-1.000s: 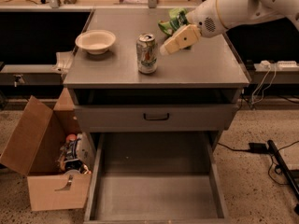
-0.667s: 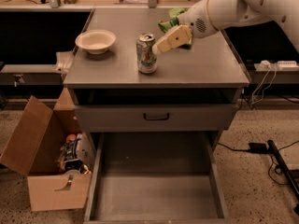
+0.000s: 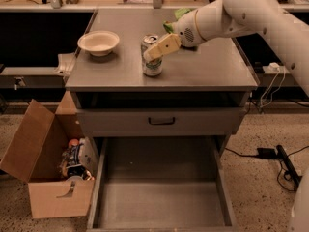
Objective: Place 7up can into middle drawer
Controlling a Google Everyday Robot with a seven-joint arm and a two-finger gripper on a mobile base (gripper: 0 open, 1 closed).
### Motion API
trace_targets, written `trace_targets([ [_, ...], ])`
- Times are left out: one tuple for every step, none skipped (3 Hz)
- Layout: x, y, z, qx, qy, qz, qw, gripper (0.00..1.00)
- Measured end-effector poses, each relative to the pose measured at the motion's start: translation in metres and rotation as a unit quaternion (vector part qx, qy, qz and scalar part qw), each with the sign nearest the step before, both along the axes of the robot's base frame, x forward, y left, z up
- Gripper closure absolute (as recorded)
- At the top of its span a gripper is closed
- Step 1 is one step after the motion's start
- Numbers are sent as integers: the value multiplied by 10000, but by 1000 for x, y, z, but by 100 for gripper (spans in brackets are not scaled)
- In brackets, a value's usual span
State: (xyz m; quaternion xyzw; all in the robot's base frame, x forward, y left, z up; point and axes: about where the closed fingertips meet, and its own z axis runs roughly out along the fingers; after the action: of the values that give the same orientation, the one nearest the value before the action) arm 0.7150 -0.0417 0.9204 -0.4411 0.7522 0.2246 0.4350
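The 7up can (image 3: 151, 64) stands upright on the grey cabinet top (image 3: 203, 69), near its middle front. My gripper (image 3: 161, 47) comes in from the right on the white arm (image 3: 241, 11) and sits against the can's upper right side, overlapping its top part in this view. The can rests on the surface. The middle drawer (image 3: 159, 202) is pulled out wide at the bottom of the cabinet, and its flat grey floor shows nothing in it.
A cream round bowl (image 3: 98, 42) sits left of the can. A green snack bag (image 3: 175, 18) lies behind the arm. A closed drawer front with a black handle (image 3: 161, 121) is above the open drawer. An open cardboard box (image 3: 53, 173) stands on the floor at left; cables (image 3: 275, 153) lie at right.
My gripper has moved left and slightly down across the cabinet top, from clear right of the can to right against its upper side. The can has not moved.
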Motion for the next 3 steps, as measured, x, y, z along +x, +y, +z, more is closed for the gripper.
trace_targets([
  [3,9,-7,-15,42,34,10000,0],
  [6,11,-16,-42,72,79,9999,10],
  [7,13,-23,-58,101,117,9999,35],
])
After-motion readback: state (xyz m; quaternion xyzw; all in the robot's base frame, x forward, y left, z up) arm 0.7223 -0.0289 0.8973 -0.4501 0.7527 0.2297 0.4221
